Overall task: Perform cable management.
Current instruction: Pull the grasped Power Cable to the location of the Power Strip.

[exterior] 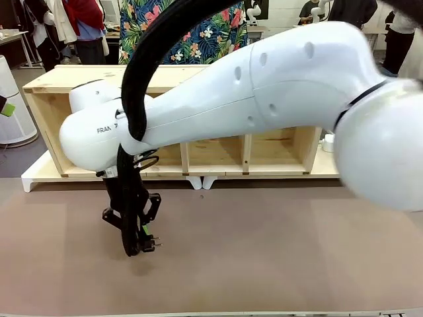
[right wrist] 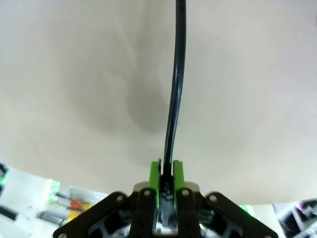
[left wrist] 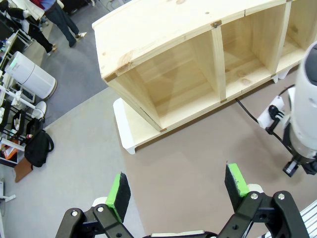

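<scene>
Jaws on the right gripper are clamped together on the cable, a thin black cord pinched between the green pads. In the right wrist view it runs from them straight to twelve o'clock over the table. Seen from the front, this gripper points down close above the table, at about seven o'clock. The left gripper stands wide open, holding nothing, above the table, with a wooden shelf unit at twelve o'clock.
</scene>
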Robot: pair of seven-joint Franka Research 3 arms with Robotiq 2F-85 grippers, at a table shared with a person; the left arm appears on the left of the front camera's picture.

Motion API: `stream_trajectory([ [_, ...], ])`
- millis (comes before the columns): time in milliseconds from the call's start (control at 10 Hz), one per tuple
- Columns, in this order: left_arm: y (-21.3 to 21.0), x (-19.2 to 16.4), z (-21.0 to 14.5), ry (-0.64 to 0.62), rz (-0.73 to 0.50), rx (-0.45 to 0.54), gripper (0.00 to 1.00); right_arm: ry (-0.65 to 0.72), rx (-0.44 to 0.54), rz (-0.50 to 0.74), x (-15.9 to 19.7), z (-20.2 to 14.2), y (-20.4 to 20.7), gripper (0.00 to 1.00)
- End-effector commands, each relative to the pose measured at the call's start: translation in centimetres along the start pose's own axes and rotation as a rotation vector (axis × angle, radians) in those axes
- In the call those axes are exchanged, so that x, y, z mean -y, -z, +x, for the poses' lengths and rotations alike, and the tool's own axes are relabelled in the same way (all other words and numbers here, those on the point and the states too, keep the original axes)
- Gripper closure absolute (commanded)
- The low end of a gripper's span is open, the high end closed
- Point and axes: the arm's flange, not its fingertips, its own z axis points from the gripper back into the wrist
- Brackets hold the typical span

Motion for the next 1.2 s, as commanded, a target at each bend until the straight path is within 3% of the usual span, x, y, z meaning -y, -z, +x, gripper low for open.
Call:
stream_trajectory([
  [0, 0.1, 0.0, 0.2, 0.001, 0.011, 0.006, 0.00, -0.001, 0.005, 0.040, 2.9, -4.4, 1.5, 0.86],
  [700, 0.1, 0.0, 0.2, 0.001, 0.011, 0.006, 0.00, 0.201, 0.051, 0.084, 9.3, -12.2, 4.9, 0.86],
  [1100, 0.1, 0.0, 0.2, 0.001, 0.011, 0.006, 0.00, 0.342, 0.100, 0.183, 14.4, -15.5, 7.0, 0.86],
])
